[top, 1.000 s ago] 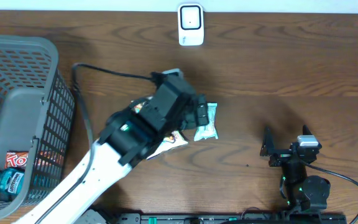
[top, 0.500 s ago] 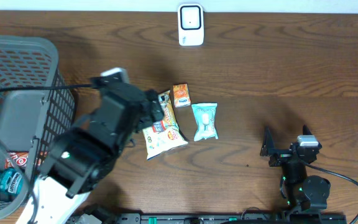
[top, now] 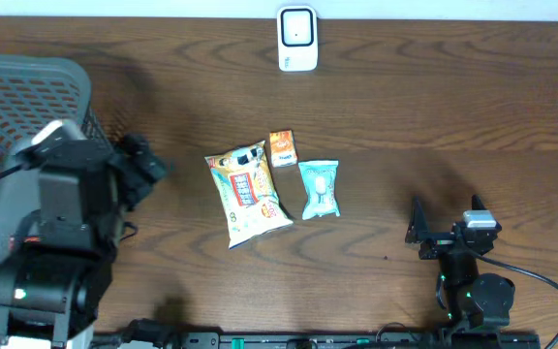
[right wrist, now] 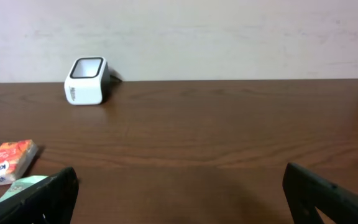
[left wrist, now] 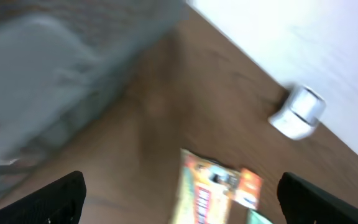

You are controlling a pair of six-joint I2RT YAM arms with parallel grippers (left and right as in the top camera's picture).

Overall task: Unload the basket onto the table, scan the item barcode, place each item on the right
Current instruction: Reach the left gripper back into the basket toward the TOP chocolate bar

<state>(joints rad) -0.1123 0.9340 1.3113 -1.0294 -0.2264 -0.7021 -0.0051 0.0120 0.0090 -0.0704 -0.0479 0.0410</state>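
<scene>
Three items lie mid-table: a yellow snack bag (top: 248, 197), a small orange box (top: 282, 148) and a teal packet (top: 320, 188). The white barcode scanner (top: 297, 39) stands at the far edge. My left gripper (top: 146, 163) hovers open and empty beside the basket, left of the items. Its blurred wrist view shows the snack bag (left wrist: 207, 190), the orange box (left wrist: 248, 186) and the scanner (left wrist: 298, 112) ahead. My right gripper (top: 446, 225) hovers open and empty at the near right. Its view faces the scanner (right wrist: 87, 81), with the orange box (right wrist: 8, 162) and teal packet (right wrist: 23, 186) at left.
A grey plastic basket (top: 27, 97) fills the left side and holds more packaged goods, partly hidden by the left arm. A white wall runs behind the table's far edge.
The left arm has swung left from above the items to the basket's side, jaws open and empty, uncovering the snack bag and orange box. The right arm has not moved.
</scene>
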